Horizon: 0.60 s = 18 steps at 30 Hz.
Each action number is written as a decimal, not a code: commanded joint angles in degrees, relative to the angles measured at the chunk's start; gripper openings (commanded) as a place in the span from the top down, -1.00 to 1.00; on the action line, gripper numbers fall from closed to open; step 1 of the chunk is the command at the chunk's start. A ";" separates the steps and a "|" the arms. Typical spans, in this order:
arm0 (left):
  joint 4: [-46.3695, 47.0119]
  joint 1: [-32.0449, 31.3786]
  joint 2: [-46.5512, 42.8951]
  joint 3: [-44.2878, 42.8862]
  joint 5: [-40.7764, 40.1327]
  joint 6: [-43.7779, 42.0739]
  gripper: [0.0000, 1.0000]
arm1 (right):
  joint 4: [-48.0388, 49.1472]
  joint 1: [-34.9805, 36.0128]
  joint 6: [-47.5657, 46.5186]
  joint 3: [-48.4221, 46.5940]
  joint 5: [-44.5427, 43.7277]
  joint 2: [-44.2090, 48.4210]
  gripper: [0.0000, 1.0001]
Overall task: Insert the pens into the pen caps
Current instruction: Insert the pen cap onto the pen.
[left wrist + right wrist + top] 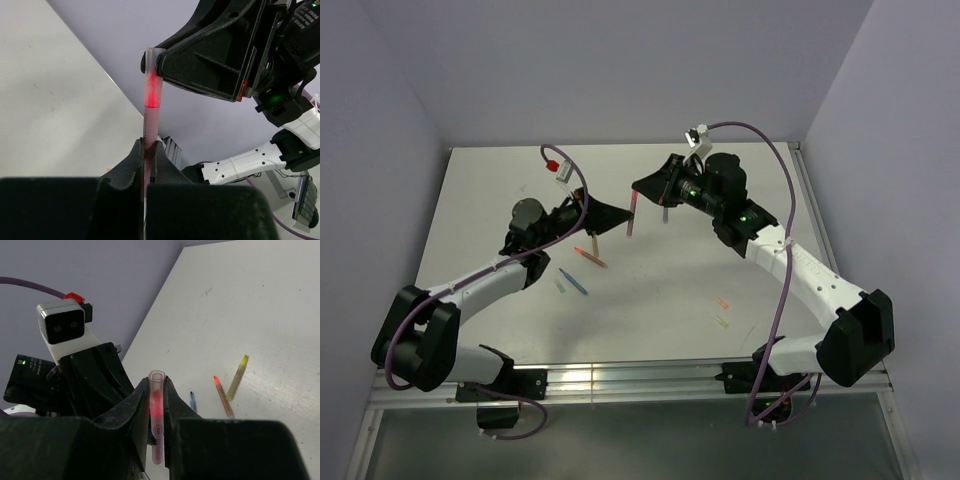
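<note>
Pink pen (151,100) | held between hands | left hand (147,146) pinches bottom | right hand (156,385) pinches top

Cannot see the lower end of the pink-red pen (151,122) in the left wrist view — hidden behind the clamped fingers of the left gripper (146,150). Tip sheathed in the translucent pen cap (151,80), visible only as a red glow. Blue pen (192,400) and orange pen (222,396) partly covered by the right gripper (157,385). Orange stub (722,302) and yellow-green stub (720,322) in the top view — too small to tell their shape.
</note>
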<state>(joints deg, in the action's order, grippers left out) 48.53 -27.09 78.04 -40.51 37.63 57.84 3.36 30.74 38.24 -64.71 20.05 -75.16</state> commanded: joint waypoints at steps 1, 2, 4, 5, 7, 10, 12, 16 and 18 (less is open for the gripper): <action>0.16 0.55 -1.93 -3.61 -6.95 -2.56 0.99 | -1.24 2.39 -0.36 1.43 4.29 0.10 1.00; -0.19 0.55 -1.93 -3.78 -7.39 -2.74 0.99 | -1.51 2.39 -0.53 1.43 4.38 0.01 1.00; -0.54 0.55 -2.01 -4.57 -7.48 -3.00 0.99 | -2.21 2.39 -1.06 1.43 4.03 0.18 1.00; -0.28 0.55 -1.93 -4.75 -7.13 -3.09 0.99 | -2.39 2.39 -1.15 1.34 3.85 0.36 1.00; 0.07 0.55 -1.58 -4.75 -6.60 -2.92 0.99 | -2.91 2.39 -1.24 0.90 2.98 0.54 1.00; 1.04 0.55 -0.79 -4.40 -5.37 -2.04 0.99 | -6.06 2.39 -0.62 -1.64 1.22 0.01 1.00; 0.69 0.46 -0.09 -4.40 -4.59 -1.51 0.99 | -7.74 2.31 0.34 -4.02 0.87 -1.22 1.00; -3.08 0.55 0.53 -5.28 -4.49 -1.51 0.99 | -9.15 2.22 2.71 -5.78 3.32 -3.59 1.00; -4.93 0.46 0.62 -5.72 -4.84 -1.59 0.99 | -9.59 2.22 3.77 -6.22 4.11 -4.73 1.00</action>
<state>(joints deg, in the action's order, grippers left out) 43.51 -27.00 78.13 -42.39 36.88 56.49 -1.50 31.14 39.18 -68.79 18.17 -78.17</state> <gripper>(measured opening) 0.044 0.173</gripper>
